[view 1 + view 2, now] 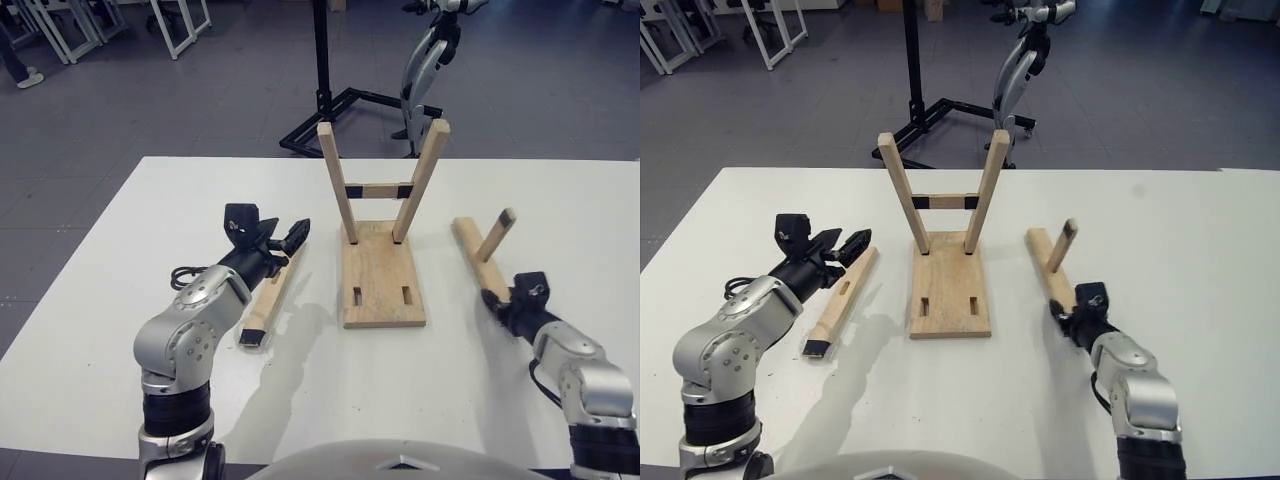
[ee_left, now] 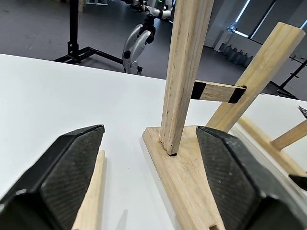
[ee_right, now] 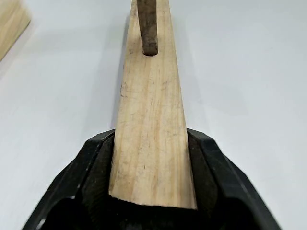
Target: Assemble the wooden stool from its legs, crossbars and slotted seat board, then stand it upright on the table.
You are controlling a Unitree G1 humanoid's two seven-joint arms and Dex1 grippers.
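The slotted seat board (image 1: 380,285) lies flat mid-table. Two legs (image 1: 338,185) stand upright in its far slots, joined by a crossbar (image 1: 378,190). A loose leg (image 1: 272,295) lies to the left of the board. My left gripper (image 1: 270,232) hovers open over that leg's far end, its fingers (image 2: 72,177) wide apart with nothing between them. On the right lies another leg (image 1: 472,250) with a short crossbar (image 1: 496,235) sticking up from it. My right gripper (image 3: 151,167) is shut on this leg's near end, low on the table (image 1: 120,300).
A black stand (image 1: 322,100) and a grey machine (image 1: 425,65) are on the floor beyond the table's far edge. Two unfilled slots (image 1: 382,295) show in the near half of the seat board. Bare white tabletop lies in front of the board.
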